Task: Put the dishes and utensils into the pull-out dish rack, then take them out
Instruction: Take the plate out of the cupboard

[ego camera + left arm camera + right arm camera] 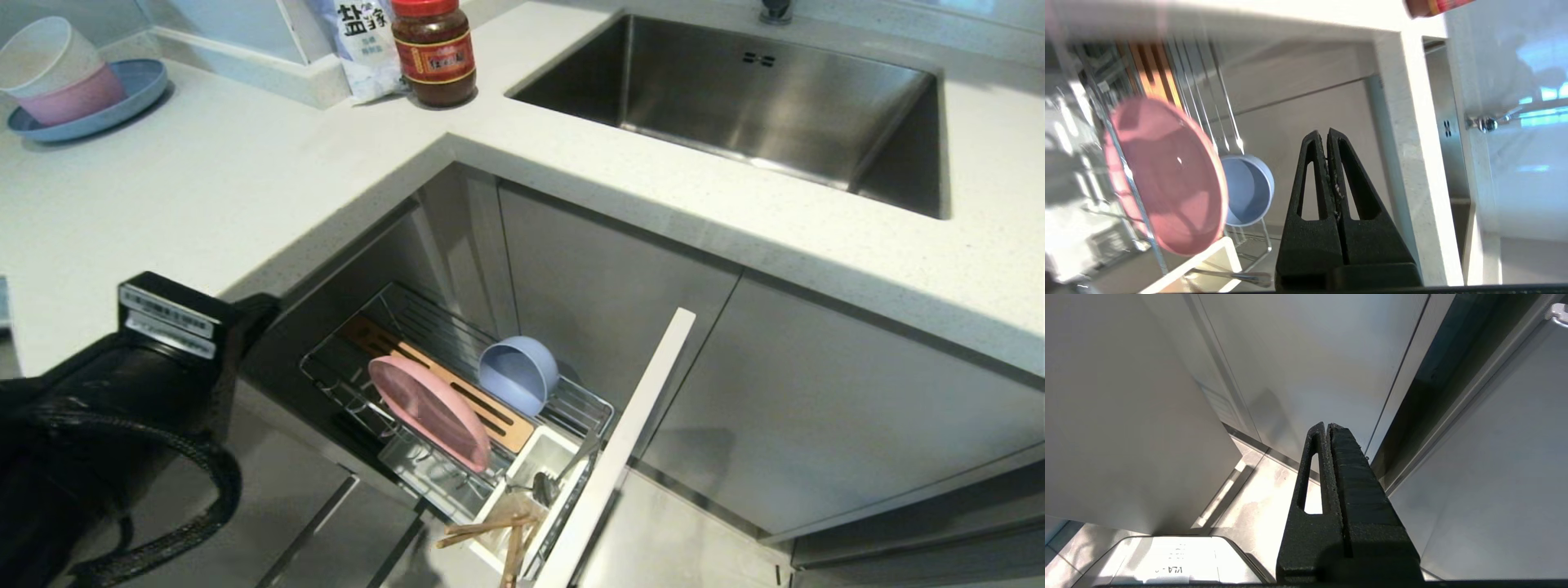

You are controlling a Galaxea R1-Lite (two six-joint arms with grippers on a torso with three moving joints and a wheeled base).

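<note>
Nearest of all, the black left arm [122, 408] fills the near-left corner of the head view, well left of the rack. Its left gripper [1327, 132] has both fingers pressed flat together with nothing between them, hanging in open air beside the rack.

Beyond it, the white countertop [245, 180] runs across the far side, with the steel sink [735, 98] set in at the far right. Below the counter's corner the pull-out dish rack [588, 408] stands drawn out, its pale grey front panel [629, 441] on the near-right end.

Within the rack, the pink plate [429, 408] stands on edge, leaning, on the left side by the slotted wooden block [490, 408]. Just right of the block the blue-grey bowl [518, 376] rests tipped on its side. At the near end sits the white utensil cup [535, 465], holding the spoon [545, 486] and the chopsticks [490, 531], which lean out toward the near left.

Low among the cabinet fronts, the right gripper [1327, 425] is likewise closed tight and empty.
</note>
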